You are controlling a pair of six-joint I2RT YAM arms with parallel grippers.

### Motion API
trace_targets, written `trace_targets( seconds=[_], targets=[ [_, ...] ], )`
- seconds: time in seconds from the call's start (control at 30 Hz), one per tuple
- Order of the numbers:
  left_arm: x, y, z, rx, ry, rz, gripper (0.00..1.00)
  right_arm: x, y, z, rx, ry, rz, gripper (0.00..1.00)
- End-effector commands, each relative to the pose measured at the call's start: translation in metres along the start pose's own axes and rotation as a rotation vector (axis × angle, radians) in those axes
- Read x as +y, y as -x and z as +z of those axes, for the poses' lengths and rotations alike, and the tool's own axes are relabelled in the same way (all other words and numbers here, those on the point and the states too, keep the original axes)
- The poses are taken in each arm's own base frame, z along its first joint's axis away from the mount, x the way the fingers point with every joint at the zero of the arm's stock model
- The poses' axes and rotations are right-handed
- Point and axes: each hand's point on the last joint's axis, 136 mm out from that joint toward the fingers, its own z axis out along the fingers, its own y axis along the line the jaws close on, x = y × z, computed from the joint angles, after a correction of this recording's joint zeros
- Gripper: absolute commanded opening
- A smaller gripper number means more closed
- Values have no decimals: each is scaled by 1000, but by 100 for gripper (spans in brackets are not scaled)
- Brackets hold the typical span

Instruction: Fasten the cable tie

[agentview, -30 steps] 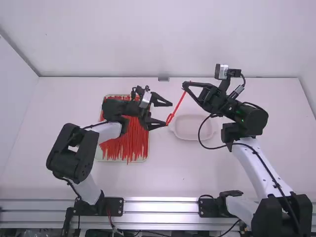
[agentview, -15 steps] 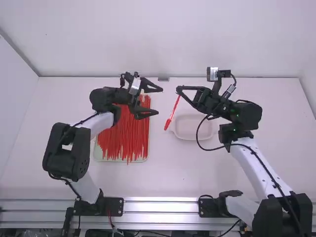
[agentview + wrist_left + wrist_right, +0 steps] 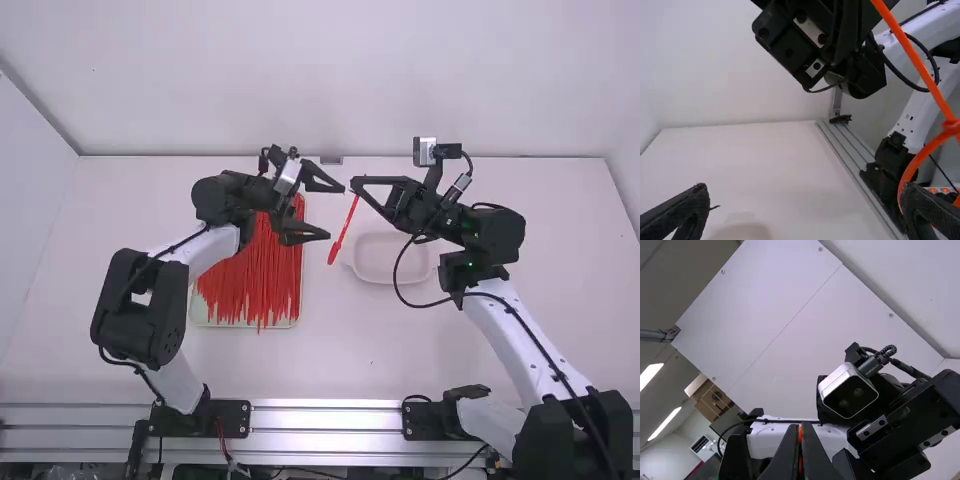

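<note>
Red plastic cable tie (image 3: 344,228): looped — looks fastened.
Right jaws: clamped on it.
Left jaws: wide open, empty — at its 9 o'clock.

A flat white table (image 3: 120,200) spreads out in front of me. At 9 o'clock from its middle rests a pale rectangular tray (image 3: 205,314) heaped with thin red plastic cable ties (image 3: 255,280). Near it, at its 3 o'clock, sits a shallow white rounded dish (image 3: 385,278).
</note>
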Motion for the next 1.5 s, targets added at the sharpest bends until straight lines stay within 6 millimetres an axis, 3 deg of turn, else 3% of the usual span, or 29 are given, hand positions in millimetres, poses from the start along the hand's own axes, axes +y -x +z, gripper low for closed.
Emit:
trace_targets(
  seconds=[0.0,1.0,1.23,1.33,1.47],
  targets=[
    [-2,5,2,9,-12,-6,99,9,7,0,-17,10,-43,0],
    [-15,5,23,7,-74,1,99,5,17,-6,-59,-10,-51,0],
    [-19,8,27,4,-85,13,83,5,17,-5,-58,-9,-50,0],
    [-22,8,30,7,-97,38,63,5,17,-5,-58,-9,-50,0],
    [-24,8,34,5,-106,37,52,5,17,-5,-57,-9,-49,0]
  ],
)
